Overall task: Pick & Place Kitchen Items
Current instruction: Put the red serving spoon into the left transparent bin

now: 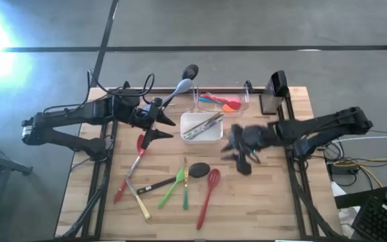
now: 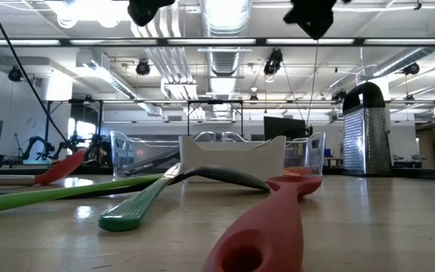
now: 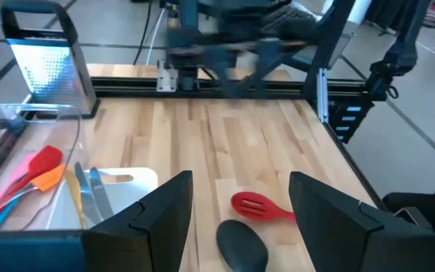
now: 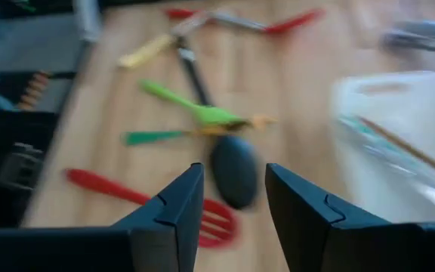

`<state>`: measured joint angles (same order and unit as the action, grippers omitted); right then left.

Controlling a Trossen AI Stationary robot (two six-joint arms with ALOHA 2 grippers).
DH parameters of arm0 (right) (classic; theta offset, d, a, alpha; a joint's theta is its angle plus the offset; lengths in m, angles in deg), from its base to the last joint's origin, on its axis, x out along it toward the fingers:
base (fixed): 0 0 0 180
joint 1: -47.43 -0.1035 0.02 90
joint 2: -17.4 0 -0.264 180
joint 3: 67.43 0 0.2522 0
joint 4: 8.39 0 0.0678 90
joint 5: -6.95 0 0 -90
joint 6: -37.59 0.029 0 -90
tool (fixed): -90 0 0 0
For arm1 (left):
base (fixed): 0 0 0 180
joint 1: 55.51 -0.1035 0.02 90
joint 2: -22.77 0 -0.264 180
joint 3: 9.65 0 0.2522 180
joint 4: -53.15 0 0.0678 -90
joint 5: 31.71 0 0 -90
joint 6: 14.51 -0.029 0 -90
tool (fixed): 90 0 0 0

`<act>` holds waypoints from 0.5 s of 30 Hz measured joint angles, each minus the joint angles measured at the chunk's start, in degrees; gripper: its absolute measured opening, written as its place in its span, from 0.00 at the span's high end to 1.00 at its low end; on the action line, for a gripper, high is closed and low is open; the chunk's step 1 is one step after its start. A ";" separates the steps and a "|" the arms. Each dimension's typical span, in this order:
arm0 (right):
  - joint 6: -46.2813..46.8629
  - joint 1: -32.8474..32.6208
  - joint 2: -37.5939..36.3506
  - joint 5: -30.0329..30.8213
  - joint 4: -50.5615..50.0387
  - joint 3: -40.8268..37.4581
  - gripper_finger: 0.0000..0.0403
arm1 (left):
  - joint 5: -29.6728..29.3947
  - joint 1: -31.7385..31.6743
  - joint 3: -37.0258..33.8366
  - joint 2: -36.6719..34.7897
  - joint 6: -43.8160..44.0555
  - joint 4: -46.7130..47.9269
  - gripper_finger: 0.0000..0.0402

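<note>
I see my right gripper point(image 1: 246, 160) hovering with parted, empty fingers; the black spoon point(image 4: 235, 180) and red slotted spoon point(image 4: 206, 219) lie just ahead beneath it. My left gripper point(image 1: 158, 126) waits open.

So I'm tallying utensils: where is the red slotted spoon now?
In the high view, the red slotted spoon lies on the table's front centre-right, beside the black spoon.

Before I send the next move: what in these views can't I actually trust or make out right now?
- Right gripper: motion-blurred in the high view, so its fingertips are unclear.
- White square dish: its contents are smeared in the right wrist view, hidden by its wall in the low view.
- Both arms: cut off by the low view's top edge.
- Clear bin: utensil count too small to tell.
</note>
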<state>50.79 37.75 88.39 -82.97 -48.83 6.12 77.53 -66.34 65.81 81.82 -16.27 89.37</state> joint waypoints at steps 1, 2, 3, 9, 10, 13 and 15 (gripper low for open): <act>0.89 -1.74 0.63 0.09 1.68 0.00 0.67 | -0.28 0.00 0.00 -0.08 0.03 0.00 0.44; 1.05 -3.36 1.58 0.30 2.48 0.00 0.67 | -0.65 0.00 0.00 -0.09 0.13 0.00 0.44; 0.71 -4.87 2.69 0.80 3.28 -0.02 0.66 | -1.25 0.00 0.00 -0.09 0.19 0.02 0.44; -2.82 -10.06 11.15 4.38 5.62 -0.02 0.65 | -2.88 -0.23 0.02 -1.15 2.60 1.54 0.44; -3.52 -10.44 12.80 4.41 5.91 0.08 0.65 | -2.96 -0.31 0.05 -1.58 2.70 1.98 0.44; -6.45 -11.45 18.30 4.43 5.75 1.84 0.66 | -3.06 -0.71 0.07 -2.66 2.89 4.39 0.44; -7.26 -11.53 21.93 4.34 5.27 3.39 0.67 | -3.04 -0.91 0.07 -3.37 3.35 5.26 0.44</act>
<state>43.52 26.22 110.32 -78.63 -43.56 9.51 74.49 -67.25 65.87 78.45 -12.92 94.63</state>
